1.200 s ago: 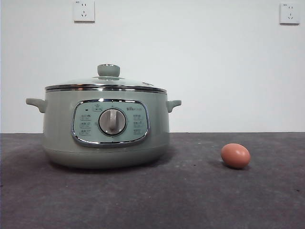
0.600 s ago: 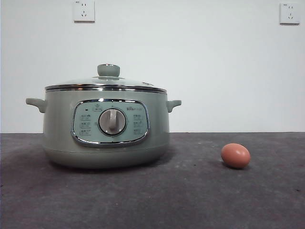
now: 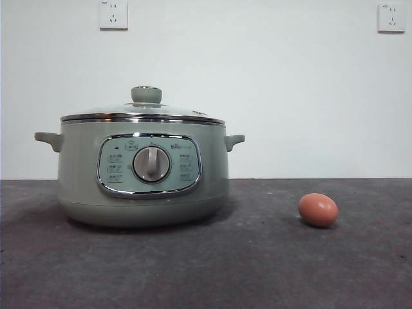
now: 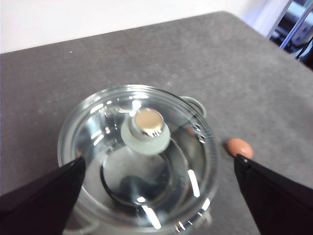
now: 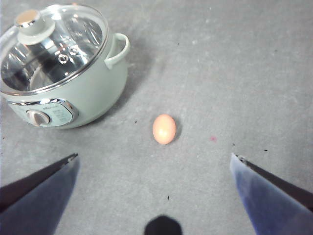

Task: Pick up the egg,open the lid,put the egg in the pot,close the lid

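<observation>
From the front camera I see the pot [image 3: 143, 172] standing on the dark desk [image 3: 257, 270], control panel and dial facing me, with the glass lid [image 3: 143, 114] seated flat on its rim and its sage knob upright. The egg [image 3: 318, 210] lies on its side on the desk, well apart from the pot and clear of it. Neither arm shows in this view, so I judge nothing has been gripped yet.

On the left wrist camera, my left gripper [image 4: 156, 196] hangs above the pot with its fingers spread wide and holding nothing. The lid's knob [image 4: 146, 130] sits between them in the picture, which I take as lining up to lift the lid. The egg [image 4: 239, 147] shows just past the pot's side handle.

On the right wrist camera, the right gripper [image 5: 154, 191] is high over the desk, fingers wide and empty, with the egg [image 5: 164, 129] lying roughly centred between them. That placement suits a straight descent onto it. The pot [image 5: 63, 73] sits off to one side, lid on.
</observation>
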You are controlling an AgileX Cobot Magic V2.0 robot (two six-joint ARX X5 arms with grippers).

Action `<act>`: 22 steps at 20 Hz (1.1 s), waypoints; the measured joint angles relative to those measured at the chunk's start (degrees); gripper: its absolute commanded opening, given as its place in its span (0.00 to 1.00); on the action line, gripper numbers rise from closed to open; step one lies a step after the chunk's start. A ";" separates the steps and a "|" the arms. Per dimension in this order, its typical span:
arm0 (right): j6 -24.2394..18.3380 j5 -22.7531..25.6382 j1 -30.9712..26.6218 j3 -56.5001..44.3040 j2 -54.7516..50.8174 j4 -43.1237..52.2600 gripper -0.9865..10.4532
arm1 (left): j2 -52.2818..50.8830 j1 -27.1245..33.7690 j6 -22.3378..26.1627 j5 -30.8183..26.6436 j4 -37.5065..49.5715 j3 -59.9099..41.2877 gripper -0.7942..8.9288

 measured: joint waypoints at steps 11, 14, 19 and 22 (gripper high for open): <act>0.00 0.02 0.00 0.00 2.29 -1.09 0.61 | 24.87 -9.35 5.77 -11.26 1.86 11.02 0.73; 0.00 0.02 0.00 0.00 2.67 -1.44 0.61 | 27.54 -9.92 6.23 -12.15 3.06 11.02 0.73; 0.00 0.02 0.00 0.00 2.97 -1.49 0.61 | 29.86 -10.25 6.23 -12.35 4.57 11.02 0.72; 0.00 0.02 0.00 0.00 2.97 -1.49 0.61 | 30.45 -10.43 6.23 -12.57 4.63 11.02 0.65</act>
